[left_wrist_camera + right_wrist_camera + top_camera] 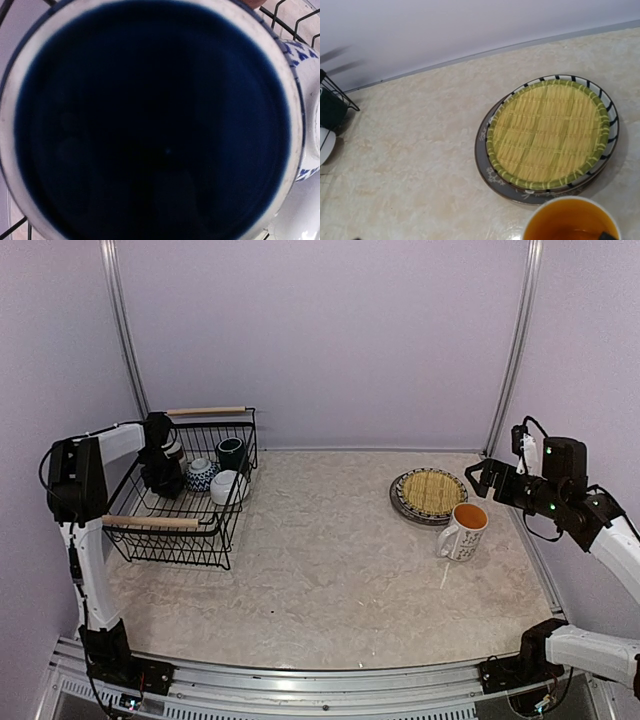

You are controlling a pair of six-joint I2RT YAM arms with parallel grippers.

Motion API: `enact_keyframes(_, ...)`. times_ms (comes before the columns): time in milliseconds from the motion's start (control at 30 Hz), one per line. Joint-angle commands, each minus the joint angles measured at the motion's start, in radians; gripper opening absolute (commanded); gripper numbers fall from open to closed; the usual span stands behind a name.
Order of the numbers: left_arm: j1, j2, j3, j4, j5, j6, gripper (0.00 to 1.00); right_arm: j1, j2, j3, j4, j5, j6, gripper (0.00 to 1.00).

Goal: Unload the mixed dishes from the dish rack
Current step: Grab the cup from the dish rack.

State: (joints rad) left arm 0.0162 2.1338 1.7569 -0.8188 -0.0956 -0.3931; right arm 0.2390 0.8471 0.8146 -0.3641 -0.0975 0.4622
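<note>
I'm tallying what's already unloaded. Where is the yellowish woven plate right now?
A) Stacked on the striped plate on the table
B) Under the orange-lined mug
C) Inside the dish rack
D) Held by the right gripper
A: the yellowish woven plate lies on top of the black-and-white striped plate on the table, well clear of the dish rack.

Overview from above; wrist views close over mug (150,125) and woven plate (547,132).

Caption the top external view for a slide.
Left claw down in the dish rack; woven plate and orange-lined mug sit unloaded near the open right claw.
</note>
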Motion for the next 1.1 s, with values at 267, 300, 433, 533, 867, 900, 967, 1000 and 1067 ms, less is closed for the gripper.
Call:
enact_keyframes(267, 0.0, 0.012, 0.019, 0.012, -0.004, 0.02, 0.17, -0.006, 0.012, 0.02, 0.008, -0.023, 0.03, 1.0)
enact_keyframes(300, 0.001, 0.002, 0.019, 0.009, -0.007, 0.02, 0.16, -0.006, 0.009, 0.019, 0.008, -0.024, 0.034, 1.0)
enact_keyframes(433, -0.002, -0.019, 0.018, 0.004, -0.009, 0.025, 0.06, -0.006, 0.002, 0.018, 0.01, -0.027, 0.049, 1.0)
enact_keyframes(533, -0.008, -0.033, 0.02, -0.011, -0.02, 0.026, 0.0, -0.006, 0.001, 0.023, 0.01, -0.032, 0.056, 1.0)
enact_keyframes(867, -0.06, -0.149, -0.013, -0.053, -0.067, 0.004, 0.0, -0.002, 0.017, 0.029, 0.01, -0.044, 0.082, 1.0)
enact_keyframes(900, -0.061, -0.163, -0.02, -0.051, -0.063, 0.002, 0.0, 0.0, 0.026, 0.03, 0.011, -0.044, 0.084, 1.0)
enact_keyframes(967, -0.062, -0.207, -0.035, -0.046, -0.043, 0.0, 0.0, 0.007, 0.037, 0.032, 0.015, -0.045, 0.091, 1.0)
enact_keyframes(1000, -0.062, -0.22, -0.038, -0.045, -0.029, -0.001, 0.0, 0.01, 0.044, 0.032, 0.018, -0.044, 0.095, 1.0)
enact_keyframes(1067, -0.064, -0.249, -0.042, -0.046, 0.0, -0.003, 0.0, 0.023, 0.06, 0.036, 0.026, -0.042, 0.105, 1.0)
